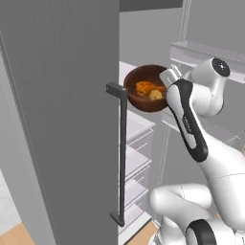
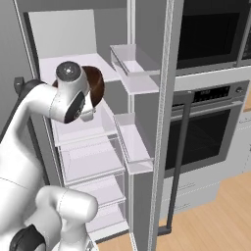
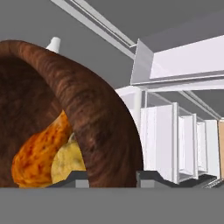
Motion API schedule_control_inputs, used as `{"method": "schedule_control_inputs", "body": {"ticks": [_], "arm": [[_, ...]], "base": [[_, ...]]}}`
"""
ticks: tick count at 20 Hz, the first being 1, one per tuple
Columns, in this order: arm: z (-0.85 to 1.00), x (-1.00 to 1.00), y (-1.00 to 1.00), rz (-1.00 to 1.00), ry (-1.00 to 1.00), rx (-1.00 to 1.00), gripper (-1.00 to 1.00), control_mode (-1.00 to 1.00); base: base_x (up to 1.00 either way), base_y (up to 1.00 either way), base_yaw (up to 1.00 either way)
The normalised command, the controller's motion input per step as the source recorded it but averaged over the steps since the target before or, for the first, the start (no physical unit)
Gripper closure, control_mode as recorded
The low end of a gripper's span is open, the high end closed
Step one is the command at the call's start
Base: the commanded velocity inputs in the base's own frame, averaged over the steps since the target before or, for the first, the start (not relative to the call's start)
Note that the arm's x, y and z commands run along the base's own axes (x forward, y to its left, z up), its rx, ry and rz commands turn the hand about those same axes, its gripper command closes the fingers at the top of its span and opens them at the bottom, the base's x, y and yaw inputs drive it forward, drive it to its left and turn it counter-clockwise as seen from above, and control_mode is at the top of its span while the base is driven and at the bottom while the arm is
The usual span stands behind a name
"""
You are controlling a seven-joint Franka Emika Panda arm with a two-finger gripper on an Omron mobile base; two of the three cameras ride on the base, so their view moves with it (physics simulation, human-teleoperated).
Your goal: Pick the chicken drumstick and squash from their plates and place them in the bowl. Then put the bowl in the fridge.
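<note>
Hand view: gripper (image 3: pixel 109 177) pinches the bowl (image 3: pixel 94 118) wall, one finger inside, one outside. Drumstick (image 3: pixel 37 155) and squash (image 3: pixel 70 162) sit in the bowl, touching. Left base view has the bowl (image 1: pixel 143 98) held tilted in front of the open fridge (image 1: pixel 62 119), not yet at the top shelf (image 2: pixel 73 63). Shelf lies ahead of and just below the bowl; my read: level it, push inward, lower.
</note>
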Motion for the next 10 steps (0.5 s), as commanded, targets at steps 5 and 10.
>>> {"method": "schedule_control_inputs", "body": {"ticks": [5,10], "arm": [[0.42,0.99,0.01,-0.14,-0.06,0.09,1.0,-1.0],[0.81,0.45,0.04,-0.02,-0.15,0.23,1.0,-1.0]], "base": [[0.0,0.0,0.0],[0.0,0.0,0.0]]}}
